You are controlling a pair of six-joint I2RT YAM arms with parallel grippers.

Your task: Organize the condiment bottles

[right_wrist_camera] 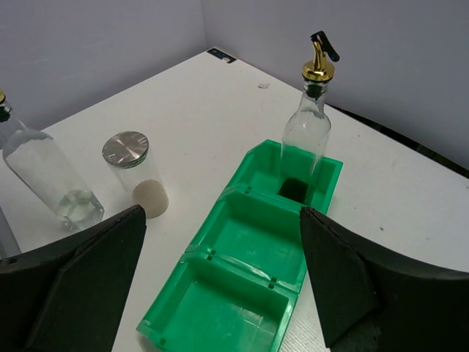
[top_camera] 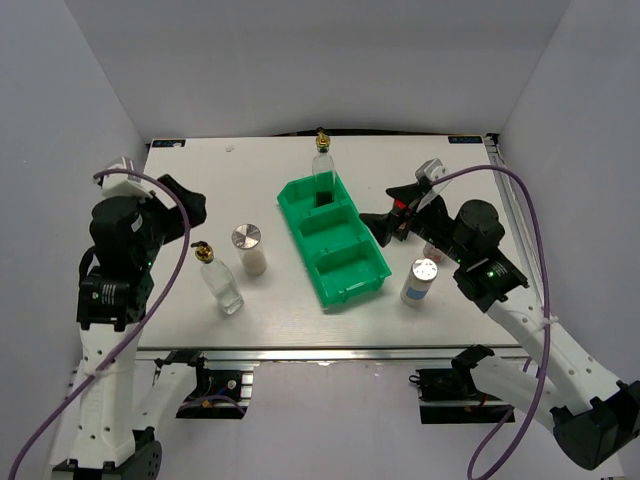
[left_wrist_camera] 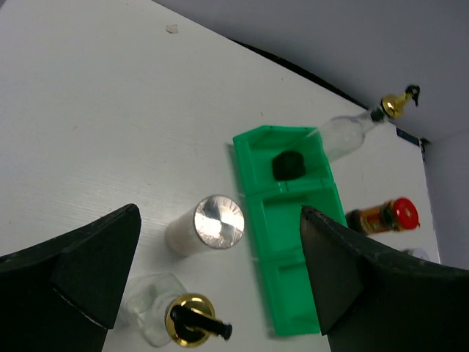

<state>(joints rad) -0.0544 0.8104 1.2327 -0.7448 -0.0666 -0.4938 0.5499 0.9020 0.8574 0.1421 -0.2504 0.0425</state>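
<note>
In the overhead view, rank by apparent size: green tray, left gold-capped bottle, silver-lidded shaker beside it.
1. green tray
2. gold-capped bottle
3. silver-lidded shaker, looking only a little smaller than the bottle

The top camera is looking down on the whole white table (top_camera: 200, 180) from above its near edge. Both closer wrist cameras are sharing the green 3-compartment plastic tray (left_wrist_camera: 245, 169).
</note>
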